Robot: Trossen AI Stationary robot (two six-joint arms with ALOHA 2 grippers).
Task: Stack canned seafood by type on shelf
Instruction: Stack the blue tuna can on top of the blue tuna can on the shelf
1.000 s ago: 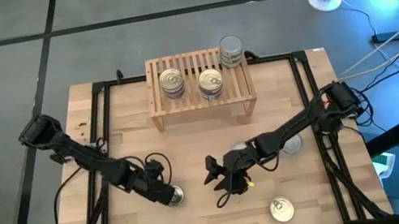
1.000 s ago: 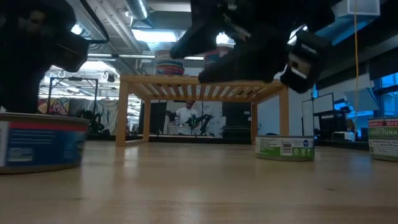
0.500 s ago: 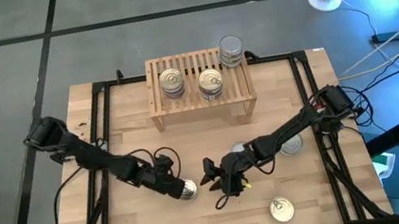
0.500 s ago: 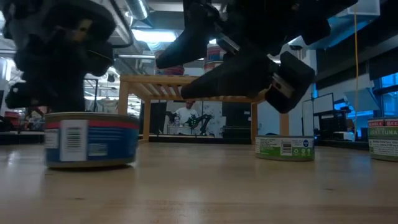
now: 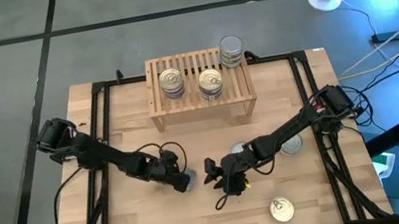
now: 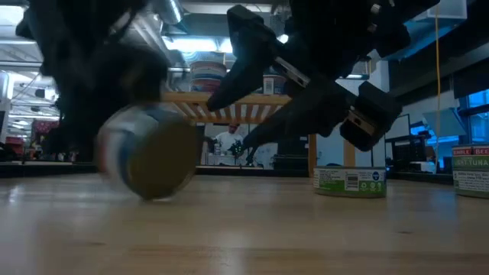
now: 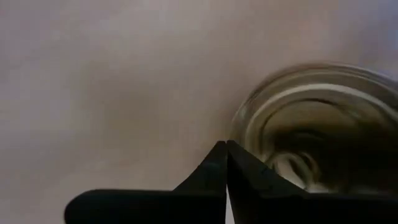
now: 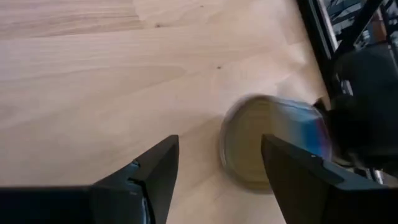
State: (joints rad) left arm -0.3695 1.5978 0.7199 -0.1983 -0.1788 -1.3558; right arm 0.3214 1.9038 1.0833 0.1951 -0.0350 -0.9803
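Can: I see a blue-banded can [image 6: 149,162] tipped on its side on the desk [image 5: 190,151], mid-desk.
Left gripper [image 5: 181,179]: fingers pressed together, at the can.
Right gripper [image 8: 217,163]: jaws apart, empty, facing it.

My two arms are dark, near black, built of slim jointed links with bulkier housings at the joints. Seen from above, both rise from the table [image 5: 212,138], the left arm [image 5: 96,153] at its left edge and the right arm [image 5: 300,123] at its right edge. Thin black cables loop loosely along each. My fingers [image 8: 149,174] are matte black, flat-sided wedges with angular tips. A pale label patch sits on one wrist housing [image 6: 359,118].
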